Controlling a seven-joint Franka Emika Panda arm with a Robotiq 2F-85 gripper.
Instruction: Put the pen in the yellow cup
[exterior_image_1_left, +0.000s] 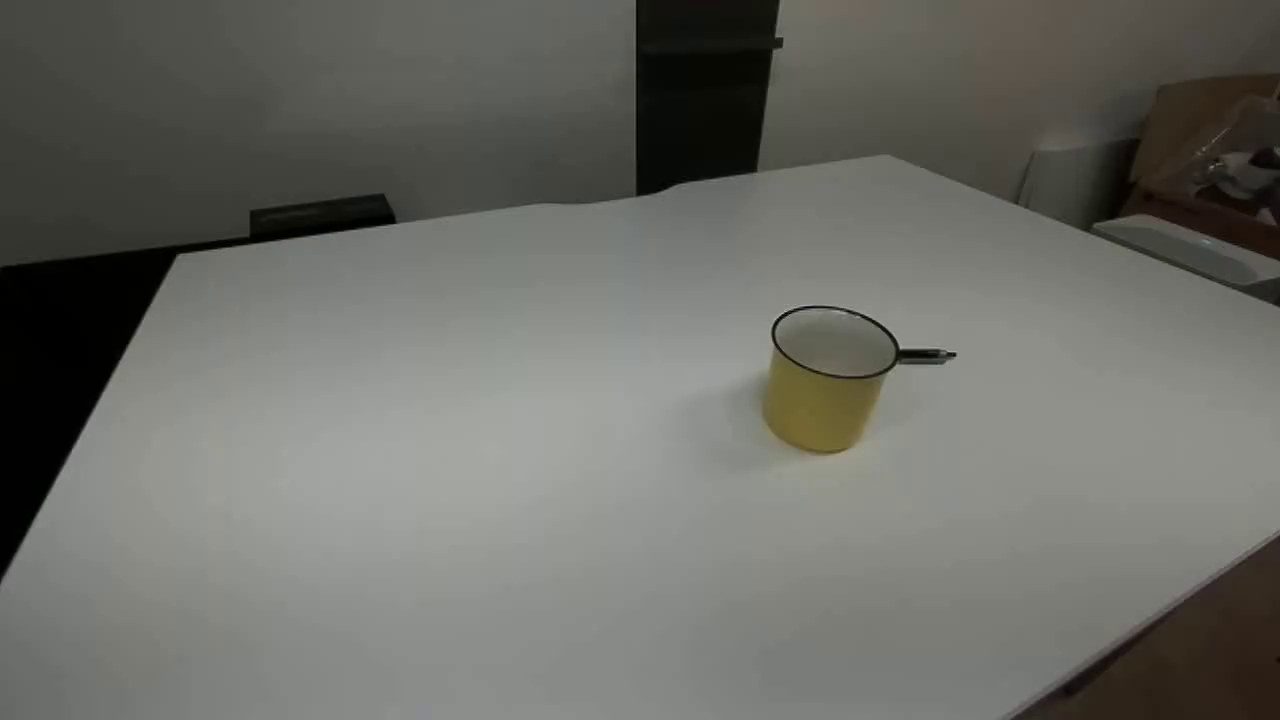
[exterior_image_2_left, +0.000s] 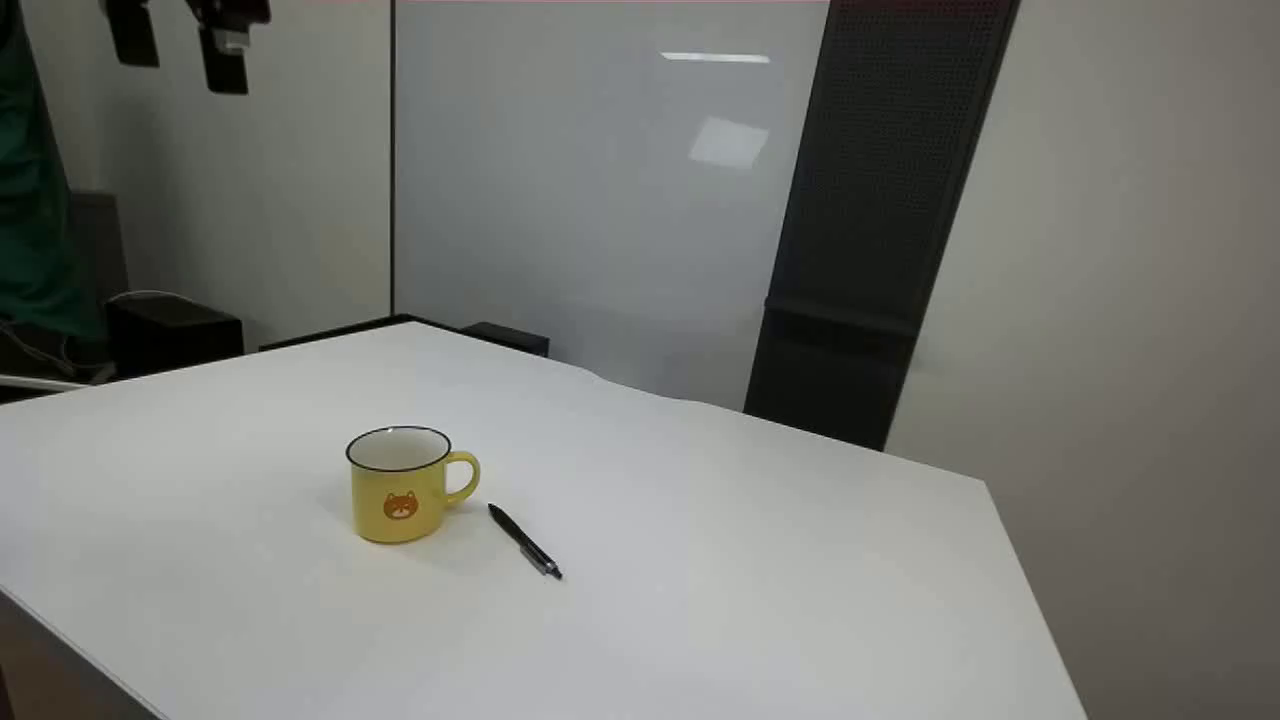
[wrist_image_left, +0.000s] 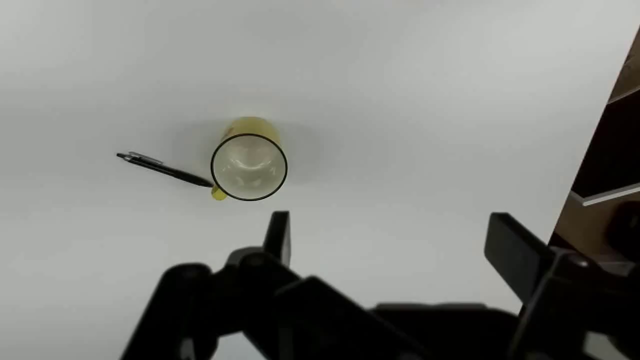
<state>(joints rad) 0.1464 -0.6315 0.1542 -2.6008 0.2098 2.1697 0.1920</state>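
The yellow cup (exterior_image_1_left: 822, 408) stands upright on the white table in both exterior views. Its handle and an orange animal face show on the cup (exterior_image_2_left: 372, 512) in an exterior view. The black pen (exterior_image_2_left: 525, 541) lies flat on the table beside the handle. In an exterior view the cup hides part of the pen (exterior_image_1_left: 925, 356). In the wrist view the cup (wrist_image_left: 252, 126) is left of centre, its pale inside bare, with the pen (wrist_image_left: 167, 171) to its left. My gripper (wrist_image_left: 387, 235) is open and empty. It hangs high above the table (exterior_image_2_left: 180, 68) at the upper left of an exterior view.
The white table (exterior_image_1_left: 400, 450) fills most of the views. Its edge shows at the right of the wrist view. A dark panel (exterior_image_2_left: 880, 220) and a small black box (exterior_image_2_left: 508, 338) stand behind the table. A green cloth (exterior_image_2_left: 40, 230) hangs at the far left.
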